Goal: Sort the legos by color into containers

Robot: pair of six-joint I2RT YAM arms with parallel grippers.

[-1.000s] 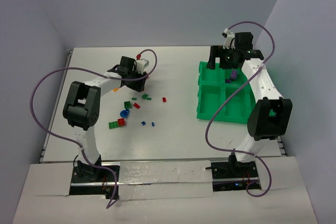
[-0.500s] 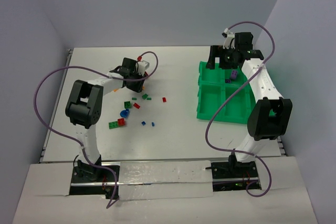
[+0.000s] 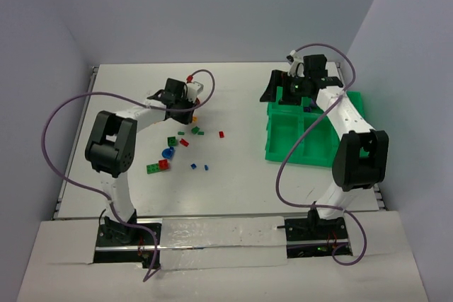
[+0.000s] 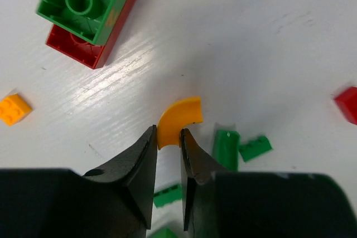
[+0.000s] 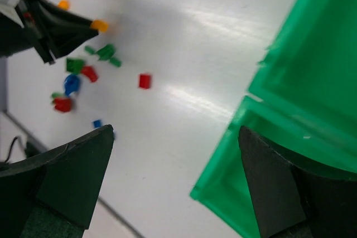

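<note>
We see the left gripper (image 4: 167,139) almost closed. Its two black fingers (image 4: 139,165) pinch one end of an orange curved brick (image 4: 178,116), and the rest of the arc sticks out past the fingertips. We cannot tell whether the brick rests on the desk (image 3: 241,189) or sits just off it. This grip is in the left half of the desk, nearer the far edge than the near one.

Other legos lie loose around it. A green brick stacked on a red one (image 4: 89,15) lies apart from the fingers. A small orange brick (image 4: 14,108) sits off to one side. Two green pieces (image 4: 240,147) lie just beside one finger, and a red piece (image 4: 347,104) is cut off by the frame edge. From above, a looser scatter spreads toward the near edge: a round blue piece (image 3: 168,153), a green and red pair (image 3: 157,167), a lone red brick (image 3: 221,134) and two tiny blue ones (image 3: 199,167).

The green tray (image 3: 290,143) stands along the right edge of the desk, well apart from the pinched brick. The right gripper (image 5: 178,176) hangs over the tray's far-left corner. Its fingers are spread wide with nothing between them.
</note>
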